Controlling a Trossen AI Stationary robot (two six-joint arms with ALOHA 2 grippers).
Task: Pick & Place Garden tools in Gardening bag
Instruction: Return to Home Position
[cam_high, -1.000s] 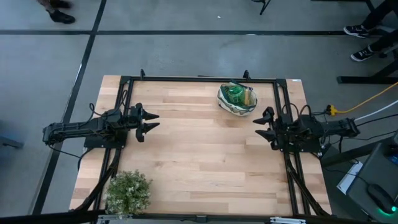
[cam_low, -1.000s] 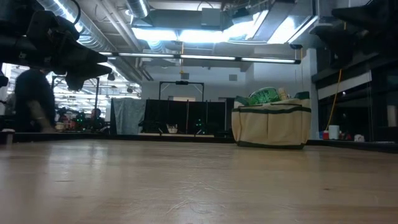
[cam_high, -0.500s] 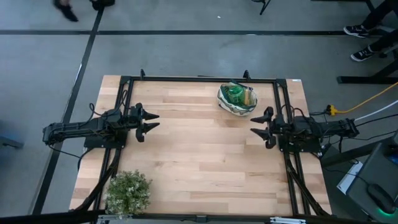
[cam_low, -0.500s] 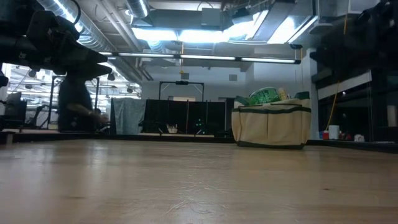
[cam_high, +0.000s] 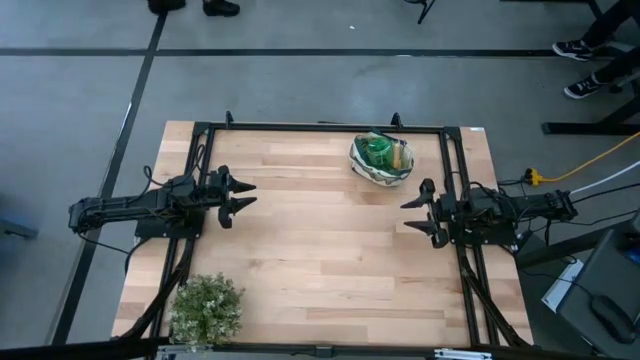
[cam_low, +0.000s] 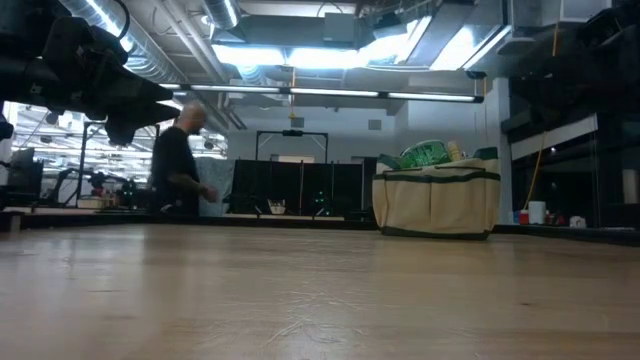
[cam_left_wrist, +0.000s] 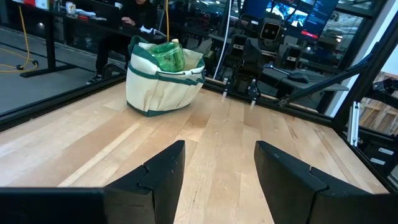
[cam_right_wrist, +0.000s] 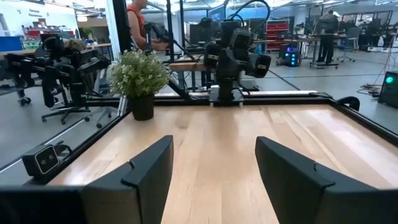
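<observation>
One gardening bag (cam_high: 372, 177); left gripper (cam_high: 250, 194), right gripper (cam_high: 407, 214) (two, both empty) about half open.

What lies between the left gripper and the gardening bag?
Only bare tabletop, as the high view shows; the left gripper and gardening bag stand apart.

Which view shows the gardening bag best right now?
The left wrist view: the gardening bag shows at once its cream side, green rim and something green in its mouth. The high view shows only the mouth from above; the low view, its pocketed side; the right wrist view misses it.
</observation>
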